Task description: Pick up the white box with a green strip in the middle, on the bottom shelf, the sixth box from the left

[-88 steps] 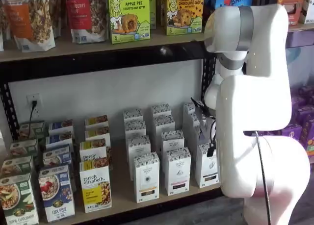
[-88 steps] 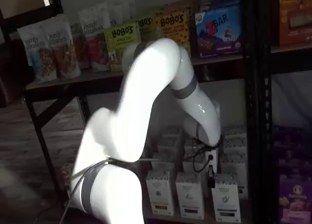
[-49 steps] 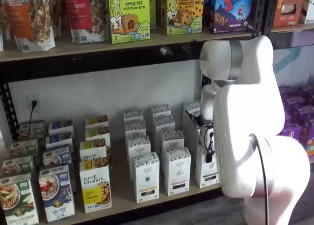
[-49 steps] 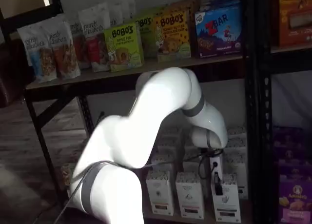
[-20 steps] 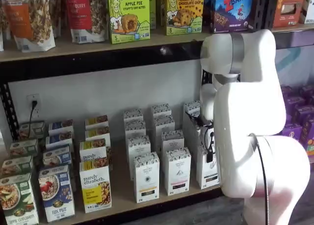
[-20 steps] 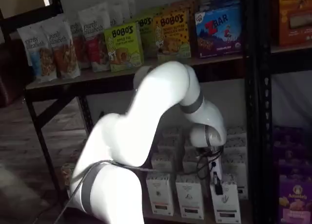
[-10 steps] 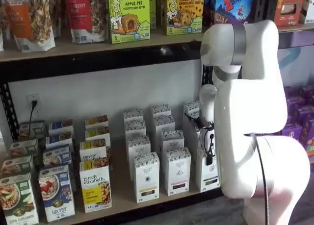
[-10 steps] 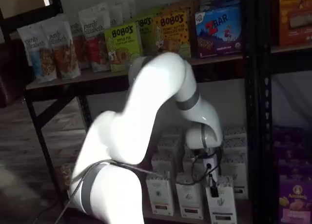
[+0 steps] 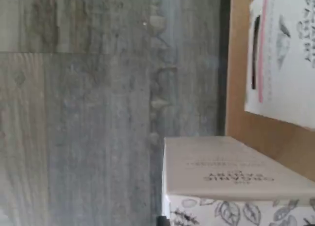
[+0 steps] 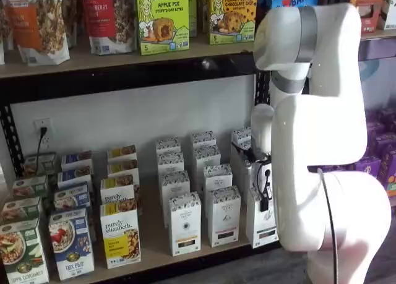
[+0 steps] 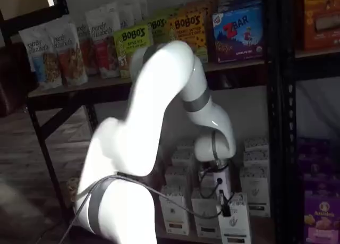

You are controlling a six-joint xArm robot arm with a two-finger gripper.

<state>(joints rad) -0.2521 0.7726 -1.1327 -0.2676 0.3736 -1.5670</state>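
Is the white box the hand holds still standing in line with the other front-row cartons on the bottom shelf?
No: the white box sits forward of the front-row cartons, gripped by the hand.

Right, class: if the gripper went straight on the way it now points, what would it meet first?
It points down, and the gripper is already shut on the white box. Beyond the box, the wrist view suggests the grey floor rather than the bottom shelf, though depth is unclear.
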